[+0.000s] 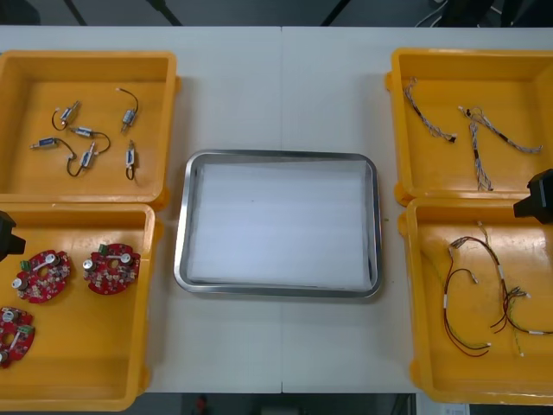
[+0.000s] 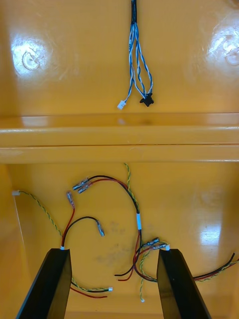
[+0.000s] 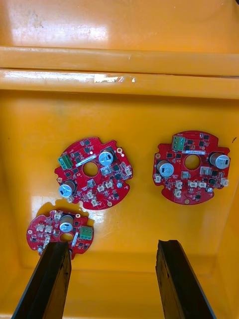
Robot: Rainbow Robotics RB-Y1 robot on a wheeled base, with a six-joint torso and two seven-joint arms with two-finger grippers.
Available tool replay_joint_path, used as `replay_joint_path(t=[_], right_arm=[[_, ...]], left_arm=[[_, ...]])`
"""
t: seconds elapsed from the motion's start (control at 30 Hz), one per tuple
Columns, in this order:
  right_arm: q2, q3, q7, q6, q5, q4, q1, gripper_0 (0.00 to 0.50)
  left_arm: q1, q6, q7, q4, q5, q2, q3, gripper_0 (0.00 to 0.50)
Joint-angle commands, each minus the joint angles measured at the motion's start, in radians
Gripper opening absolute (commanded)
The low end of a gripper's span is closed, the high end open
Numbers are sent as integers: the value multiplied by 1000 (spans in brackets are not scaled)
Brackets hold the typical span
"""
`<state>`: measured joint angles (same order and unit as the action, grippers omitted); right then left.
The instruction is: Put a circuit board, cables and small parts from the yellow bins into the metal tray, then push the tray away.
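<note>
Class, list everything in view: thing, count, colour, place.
Table: one, light, underneath.
Yellow bins: four, yellow, two each side.
Metal tray: one, white inside, between the bins.
Circuit boards: three, red, near left bin.
Small metal parts: six, silvery, far left bin.
Twisted cables: about three, blue-white, far right bin.
Thin cables: several, red, black, yellow, near right bin.
Left gripper: one, black, open, above the boards.
Right gripper: one, black, open, above the thin cables.

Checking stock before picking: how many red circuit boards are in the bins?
3, all in the near left yellow bin: one board beside another, the third nearer the robot, at its left wall.
</note>
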<state>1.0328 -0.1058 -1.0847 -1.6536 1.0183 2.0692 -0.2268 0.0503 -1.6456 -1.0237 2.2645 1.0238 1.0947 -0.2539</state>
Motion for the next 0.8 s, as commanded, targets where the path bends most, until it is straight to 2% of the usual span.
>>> replay_joint_path(t=[0.03,0.8], right_arm=[[-7,-20,-18,-2,-3,5,9,500],[-7,-20,-18,-2,-3,5,9,500]], left_arm=[[19,9,-13,24,7,42,-27,500],[19,9,-13,24,7,42,-27,500]])
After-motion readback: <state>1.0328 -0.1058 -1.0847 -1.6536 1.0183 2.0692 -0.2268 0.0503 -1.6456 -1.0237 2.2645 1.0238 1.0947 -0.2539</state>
